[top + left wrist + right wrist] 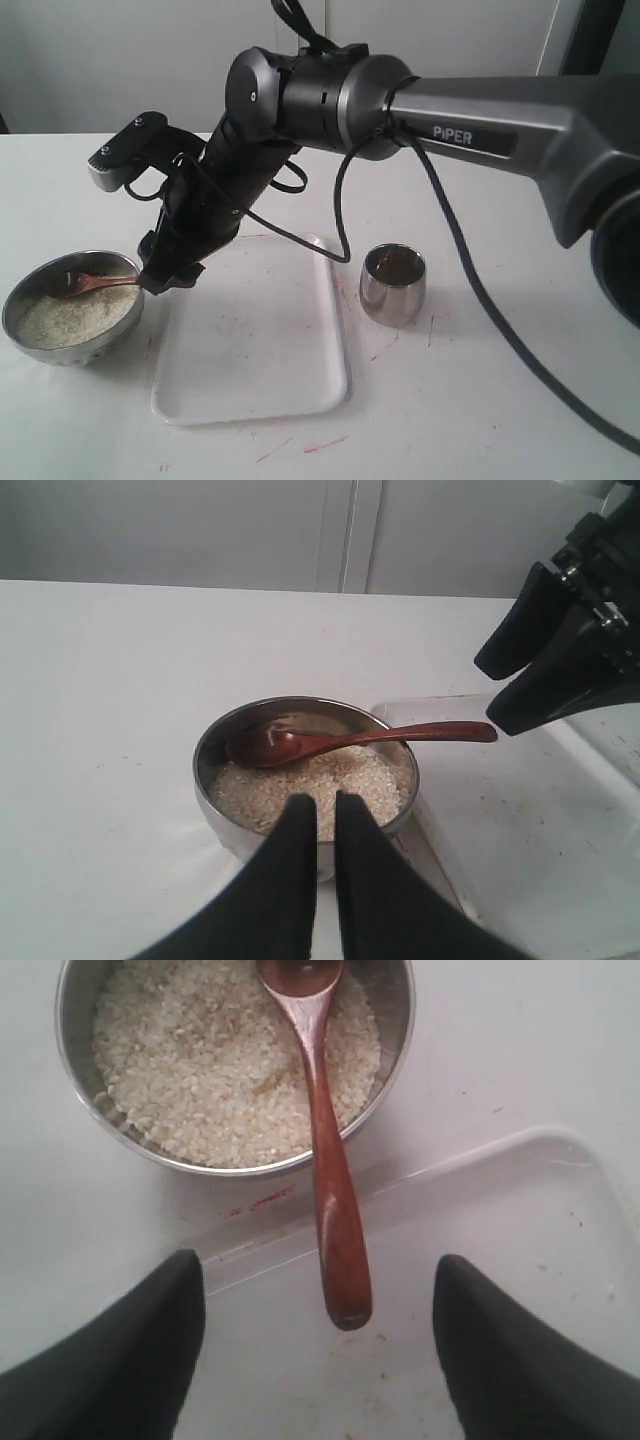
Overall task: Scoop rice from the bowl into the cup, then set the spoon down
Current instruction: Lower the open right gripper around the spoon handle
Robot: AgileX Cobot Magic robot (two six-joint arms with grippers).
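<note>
We judged the wooden spoon [318,1110] light, stiff and smooth, best pinched near its handle end. The right gripper [318,1265] gaped wide there, empty.

A white table [520,420] fills the lower scene, its matte top flecked with thin red marks [325,443] and scratches. Behind it stands a plain pale grey wall [100,60], split by a vertical panel seam [350,535]. Light is soft and even, leaving only faint shadows
</note>
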